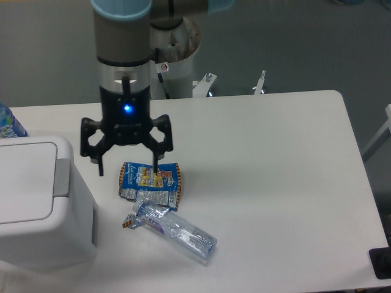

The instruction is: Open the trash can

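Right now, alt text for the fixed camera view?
A robot arm's open tool hangs over a white table, beside a closed white bin at left. A blue wrapper and a clear bottle lie below it.

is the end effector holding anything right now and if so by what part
Nothing is held. The end effector is open, its fingers spread with only air between them, beside the trash can and at the blue wrapper's left edge.

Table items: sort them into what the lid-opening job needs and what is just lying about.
Needed:
- trash can, lid shut
- its push bar
- hand, open

Lying about:
- blue snack wrapper
- clear plastic bottle
- blue item at the left edge
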